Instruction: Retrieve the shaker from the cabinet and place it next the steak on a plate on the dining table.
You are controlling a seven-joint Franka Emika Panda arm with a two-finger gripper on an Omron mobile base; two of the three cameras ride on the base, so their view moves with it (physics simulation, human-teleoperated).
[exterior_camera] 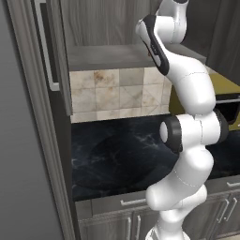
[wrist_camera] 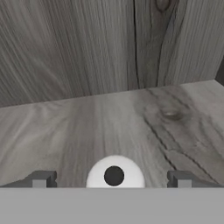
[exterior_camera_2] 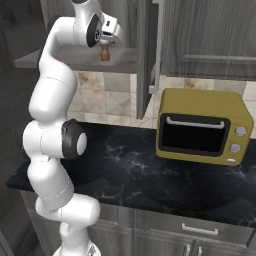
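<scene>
The shaker (exterior_camera_2: 105, 54) is small and brown and stands upright on the shelf of the open grey wood-grain cabinet (exterior_camera_2: 80, 60). My gripper (exterior_camera_2: 107, 42) hangs right above it, inside the cabinet. In the hand view the shaker's white knob top (wrist_camera: 114, 175), with a dark hole in it, sits centred between the fingertips (wrist_camera: 41, 179). The gripper (wrist_camera: 114, 180) is open, its jaws wide apart on either side of the knob and not touching it. The steak, the plate and the dining table are out of view.
The cabinet door (exterior_camera_2: 145, 55) with its silver bar handle (exterior_camera_2: 158, 50) stands open to the right of the arm. A yellow microwave (exterior_camera_2: 202, 127) sits on the black marble counter (exterior_camera_2: 145, 172). Tiled backsplash (exterior_camera: 117, 93) runs under the shelf; grey drawers (exterior_camera_2: 200, 229) lie below.
</scene>
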